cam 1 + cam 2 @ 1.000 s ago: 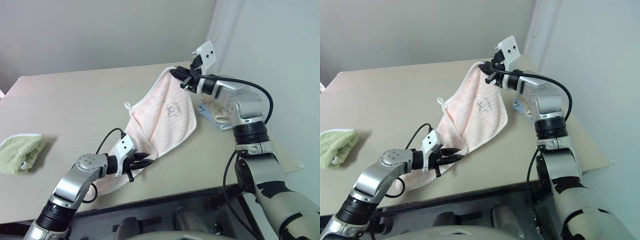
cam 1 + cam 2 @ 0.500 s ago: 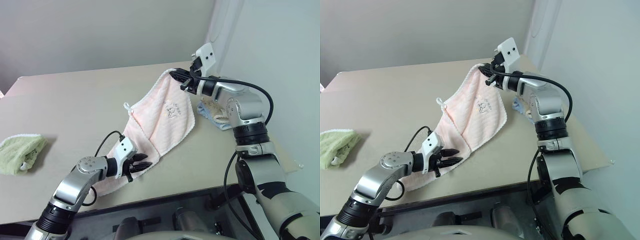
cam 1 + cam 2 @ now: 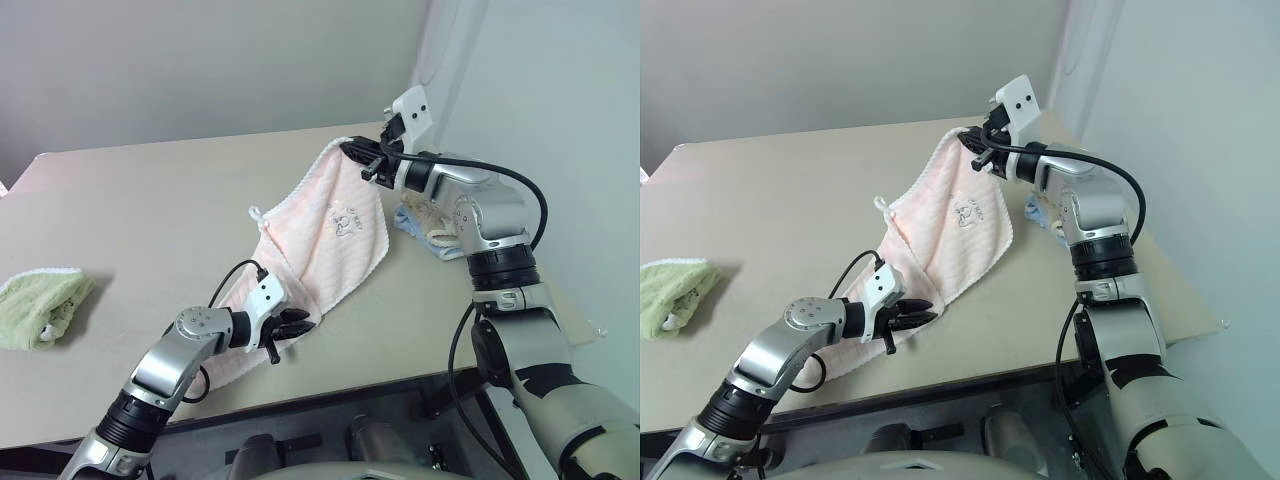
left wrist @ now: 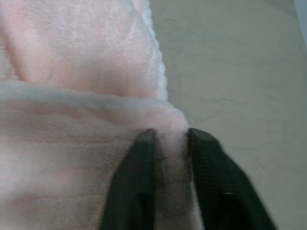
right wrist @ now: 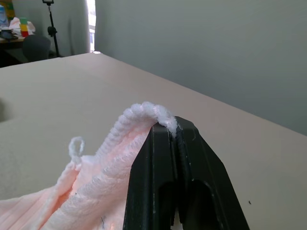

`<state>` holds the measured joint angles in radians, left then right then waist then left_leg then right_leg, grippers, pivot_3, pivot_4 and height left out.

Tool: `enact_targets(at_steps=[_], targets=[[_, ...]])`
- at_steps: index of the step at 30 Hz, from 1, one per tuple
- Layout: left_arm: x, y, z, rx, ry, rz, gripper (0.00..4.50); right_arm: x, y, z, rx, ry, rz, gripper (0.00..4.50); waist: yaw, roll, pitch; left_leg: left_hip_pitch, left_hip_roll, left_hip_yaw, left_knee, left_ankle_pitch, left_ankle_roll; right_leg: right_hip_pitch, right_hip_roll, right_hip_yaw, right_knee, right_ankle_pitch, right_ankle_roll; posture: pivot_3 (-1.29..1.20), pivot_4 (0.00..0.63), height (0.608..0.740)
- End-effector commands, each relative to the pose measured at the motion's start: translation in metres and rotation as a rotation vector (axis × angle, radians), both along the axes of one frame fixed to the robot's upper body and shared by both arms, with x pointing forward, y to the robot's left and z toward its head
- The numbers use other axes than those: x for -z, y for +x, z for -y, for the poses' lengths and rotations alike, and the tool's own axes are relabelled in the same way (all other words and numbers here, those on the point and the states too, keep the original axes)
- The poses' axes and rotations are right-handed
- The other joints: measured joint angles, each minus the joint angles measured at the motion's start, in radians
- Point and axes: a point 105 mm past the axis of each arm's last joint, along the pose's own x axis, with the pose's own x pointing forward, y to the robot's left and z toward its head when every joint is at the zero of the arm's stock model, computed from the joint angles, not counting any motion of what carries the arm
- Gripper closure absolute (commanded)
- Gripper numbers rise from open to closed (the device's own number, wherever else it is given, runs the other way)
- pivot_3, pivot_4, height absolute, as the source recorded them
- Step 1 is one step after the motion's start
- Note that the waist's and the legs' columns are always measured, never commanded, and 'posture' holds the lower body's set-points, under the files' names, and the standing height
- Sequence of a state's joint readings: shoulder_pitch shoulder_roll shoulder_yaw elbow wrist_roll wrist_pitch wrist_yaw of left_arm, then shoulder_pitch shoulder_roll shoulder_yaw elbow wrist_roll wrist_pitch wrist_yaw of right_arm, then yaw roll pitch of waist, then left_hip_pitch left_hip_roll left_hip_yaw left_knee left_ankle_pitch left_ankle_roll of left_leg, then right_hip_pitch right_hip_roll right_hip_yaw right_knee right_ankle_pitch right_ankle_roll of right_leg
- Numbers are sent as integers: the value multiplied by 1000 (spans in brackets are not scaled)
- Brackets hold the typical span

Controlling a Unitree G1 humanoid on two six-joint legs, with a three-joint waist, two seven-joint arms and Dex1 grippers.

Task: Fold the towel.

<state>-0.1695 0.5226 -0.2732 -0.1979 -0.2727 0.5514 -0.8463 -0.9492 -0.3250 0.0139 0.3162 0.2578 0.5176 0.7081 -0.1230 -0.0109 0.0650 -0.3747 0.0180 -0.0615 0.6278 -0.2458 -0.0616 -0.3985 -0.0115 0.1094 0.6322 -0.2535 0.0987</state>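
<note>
Pink towel [image 3: 330,225] is pinched in the right jaws, the left still closing on its fold; the lower corner should be raised level, edges aligned.

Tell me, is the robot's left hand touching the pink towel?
Touching. The left wrist view shows the left hand with a fold of the pink towel between its still-open black fingers.

Arms: brushed silver-grey metal segments, rounded housings, black ribbed joint collars. Left gripper [image 3: 296,326]: two black tapered fingers, white block-shaped wrist housing behind, thin black cable looping over wrist. Right gripper [image 3: 352,150]: black fingers, white angular bracket on top with two small dark screw holes, black cable arcing along forearm. Right upper arm bulkier, grey shell with black gaps.
</note>
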Motion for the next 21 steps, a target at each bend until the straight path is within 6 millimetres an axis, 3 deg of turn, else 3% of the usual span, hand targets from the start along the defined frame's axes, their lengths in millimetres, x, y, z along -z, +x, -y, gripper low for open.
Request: enact_targets(at_steps=[1, 11, 17, 21], targets=[[-10, 4, 3, 14, -12, 49, 4484, -19, -5, 0, -3, 15, 67, 4500, 1, 0, 0, 0, 0, 0, 0, 0, 0, 0, 0, 0, 0, 0, 0, 0, 0, 740], [-22, 8, 0, -10, -57, 79, 4484, -17, -5, 2, 7, 12, 61, 4500, 0, 0, 0, 0, 0, 0, 0, 0, 0, 0, 0, 0, 0, 0, 0, 0, 0, 740], [-61, 4, -29, -92, -265, -6, 4484, -14, -4, 2, 12, 9, 54, 4500, -2, 0, 0, 0, 0, 0, 0, 0, 0, 0, 0, 0, 0, 0, 0, 0, 0, 740], [-75, 2, -57, -174, -318, -21, 4484, -12, -3, 5, 19, 6, 50, 4500, -4, 0, 0, 0, 0, 0, 0, 0, 0, 0, 0, 0, 0, 0, 0, 0, 0, 740]])
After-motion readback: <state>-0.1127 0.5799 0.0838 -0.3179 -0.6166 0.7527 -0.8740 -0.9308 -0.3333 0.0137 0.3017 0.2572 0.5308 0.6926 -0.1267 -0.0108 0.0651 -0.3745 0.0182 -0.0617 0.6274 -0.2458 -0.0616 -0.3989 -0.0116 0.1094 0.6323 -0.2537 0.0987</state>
